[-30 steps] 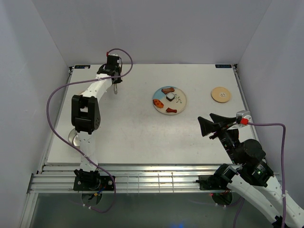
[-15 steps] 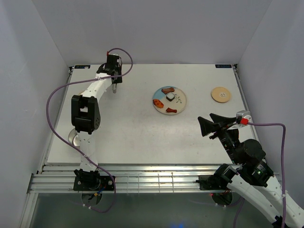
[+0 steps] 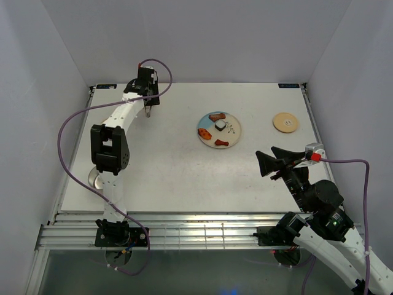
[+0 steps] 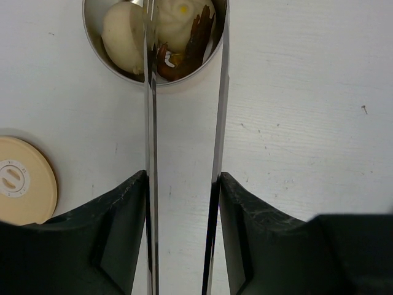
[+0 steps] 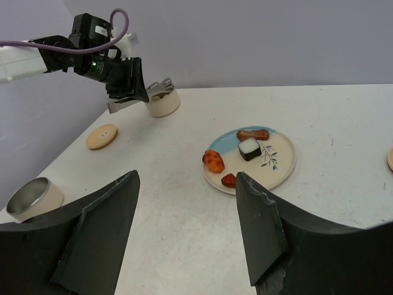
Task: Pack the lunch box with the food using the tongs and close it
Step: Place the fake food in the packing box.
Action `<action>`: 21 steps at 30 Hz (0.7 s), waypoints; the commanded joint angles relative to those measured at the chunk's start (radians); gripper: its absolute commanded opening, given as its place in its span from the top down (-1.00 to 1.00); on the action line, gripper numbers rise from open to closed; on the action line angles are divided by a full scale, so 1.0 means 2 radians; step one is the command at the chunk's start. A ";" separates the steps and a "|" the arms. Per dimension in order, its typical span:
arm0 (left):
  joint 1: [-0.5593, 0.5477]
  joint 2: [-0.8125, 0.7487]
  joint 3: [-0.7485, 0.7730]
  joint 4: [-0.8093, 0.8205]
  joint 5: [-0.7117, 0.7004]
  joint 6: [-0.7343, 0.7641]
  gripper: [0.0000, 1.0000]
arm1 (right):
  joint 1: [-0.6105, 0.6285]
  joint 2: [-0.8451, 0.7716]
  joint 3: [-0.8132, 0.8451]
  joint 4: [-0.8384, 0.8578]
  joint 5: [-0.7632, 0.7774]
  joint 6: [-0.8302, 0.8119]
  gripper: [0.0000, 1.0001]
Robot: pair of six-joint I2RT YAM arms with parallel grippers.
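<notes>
right hand point(image 5: 185, 184) at 5 o'clock, jaws wide, nothing in them. an empty tin point(image 5: 31, 200) at 8 o'clock on the counter point(image 3: 172, 160). plate point(image 3: 231, 133) at centre carries four food pieces point(image 3: 219, 126); one lid point(image 3: 285, 121) at 2 o'clock. at 11 o'clock, left hand point(image 4: 182, 184) grips the tongs point(image 4: 150, 123), tips over the second tin point(image 4: 113, 64) with packed food point(image 4: 126, 37); another lid point(image 4: 24, 181) lies near it.

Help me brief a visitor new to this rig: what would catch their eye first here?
The fingers of the left gripper clamp the tongs, tips over a steel tin with food in it, at the table's far left. A plate at the middle carries four small pieces. The right gripper hangs open near the right edge, holding nothing.
</notes>
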 commanded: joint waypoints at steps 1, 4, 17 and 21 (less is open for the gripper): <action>-0.014 -0.061 0.019 -0.016 0.004 0.004 -0.16 | 0.002 0.003 0.000 0.024 0.005 -0.005 -0.39; -0.031 -0.075 0.038 -0.042 -0.003 0.005 -0.18 | 0.002 0.003 -0.001 0.024 0.005 -0.005 -0.40; -0.164 -0.175 -0.004 -0.102 -0.021 -0.020 -0.20 | 0.001 0.003 -0.001 0.025 0.007 -0.005 -0.40; -0.225 -0.201 -0.053 -0.089 -0.022 -0.027 -0.20 | 0.002 0.001 -0.002 0.025 0.007 -0.005 -0.40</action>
